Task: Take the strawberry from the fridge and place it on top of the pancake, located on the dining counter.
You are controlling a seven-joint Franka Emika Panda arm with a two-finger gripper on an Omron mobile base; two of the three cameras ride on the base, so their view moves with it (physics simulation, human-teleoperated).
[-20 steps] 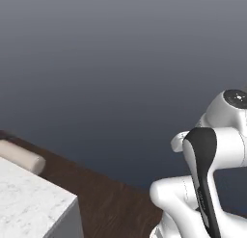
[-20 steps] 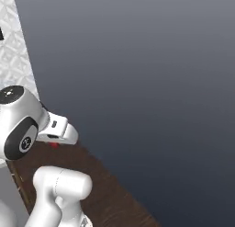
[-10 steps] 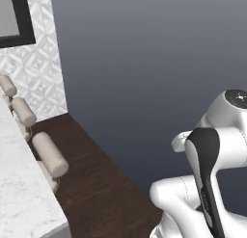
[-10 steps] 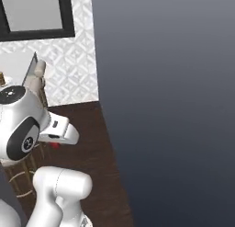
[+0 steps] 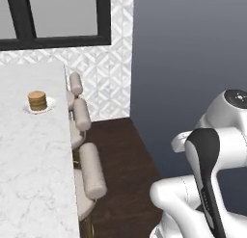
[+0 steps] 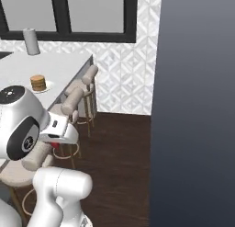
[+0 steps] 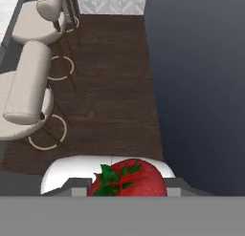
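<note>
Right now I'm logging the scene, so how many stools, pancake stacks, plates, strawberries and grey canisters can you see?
Stools: 3
Pancake stacks: 1
Plates: 1
Strawberries: 1
Grey canisters: 1
Total: 7

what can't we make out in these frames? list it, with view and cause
- Strawberry's lower part: in the hand view the strawberry sits right at the bottom and the jaws cover it.
- Strawberry in the right base view: just a red speck under the white hand.
- Pancake on its plate: too small in both base views to count the layers.
- Dining counter: cut off by the left and bottom edges of the left base view.
</note>
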